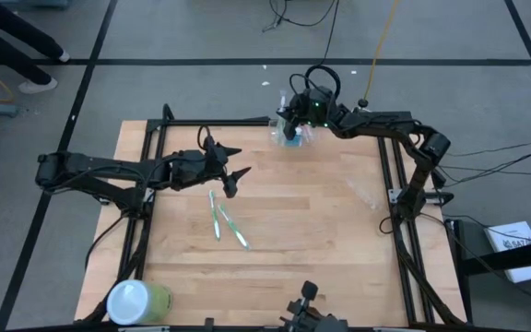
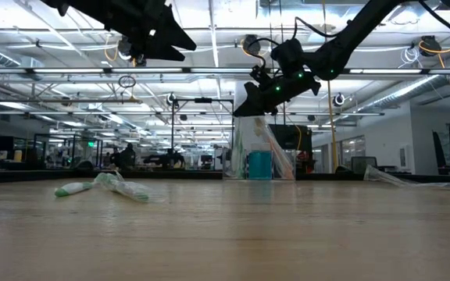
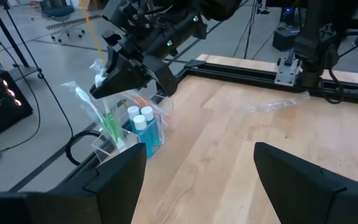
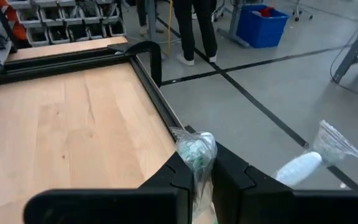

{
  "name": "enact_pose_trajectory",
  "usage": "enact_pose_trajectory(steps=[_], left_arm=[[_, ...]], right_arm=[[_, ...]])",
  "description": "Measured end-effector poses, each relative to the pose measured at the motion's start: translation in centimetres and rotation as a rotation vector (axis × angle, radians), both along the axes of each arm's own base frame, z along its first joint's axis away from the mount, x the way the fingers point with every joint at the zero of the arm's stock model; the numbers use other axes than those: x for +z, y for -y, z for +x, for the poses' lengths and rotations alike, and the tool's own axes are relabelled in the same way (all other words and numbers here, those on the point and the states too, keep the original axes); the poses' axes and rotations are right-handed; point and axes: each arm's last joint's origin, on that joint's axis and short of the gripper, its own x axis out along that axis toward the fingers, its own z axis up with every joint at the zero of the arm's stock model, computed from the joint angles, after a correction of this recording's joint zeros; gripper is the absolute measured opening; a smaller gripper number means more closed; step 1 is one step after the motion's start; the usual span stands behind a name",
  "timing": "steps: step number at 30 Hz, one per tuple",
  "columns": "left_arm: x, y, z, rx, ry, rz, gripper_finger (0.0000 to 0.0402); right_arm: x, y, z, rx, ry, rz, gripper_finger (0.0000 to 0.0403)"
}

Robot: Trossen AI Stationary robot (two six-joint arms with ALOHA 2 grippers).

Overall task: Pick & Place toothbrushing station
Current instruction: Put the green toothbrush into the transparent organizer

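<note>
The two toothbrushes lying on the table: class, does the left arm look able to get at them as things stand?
Probably yes. The left gripper hangs open high up near the toothbrushes, with bare table around them. The right gripper is busy far off at the toothbrushing station.

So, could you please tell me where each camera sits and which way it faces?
High view: overhead, looking straight down on the table; both arms show, left gripper and right gripper.
Low view: at tabletop height, looking level across to the toothbrushing station; both arms enter from above.
Left wrist view: on the left arm, facing the station; its own open jaws frame the bottom.
Right wrist view: on the right arm, facing the table edge; its shut jaws pinch a wrapped toothbrush.
Low and left wrist views share the station.
</note>
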Motion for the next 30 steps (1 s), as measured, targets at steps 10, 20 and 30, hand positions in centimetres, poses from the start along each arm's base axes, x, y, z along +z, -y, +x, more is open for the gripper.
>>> enact_pose_trajectory(steps=[10,20,30], left_arm=[[0.0,0.0,0.0,0.004,0.005,-0.014,0.0308],[0.0,0.0,0.0,0.010,0.016,-0.034,0.0308],[0.0,0.0,0.0,0.012,0.017,-0.038,0.0308]], right_arm=[[-0.4,-1.1,0.6,0.036,-0.030,-0.011,0.0053],[0.5,-1.0,0.9,-0.010,0.045,-0.080,0.0168],[1.8,-0.3,0.7,-0.282,0.038,-0.310,0.0221]])
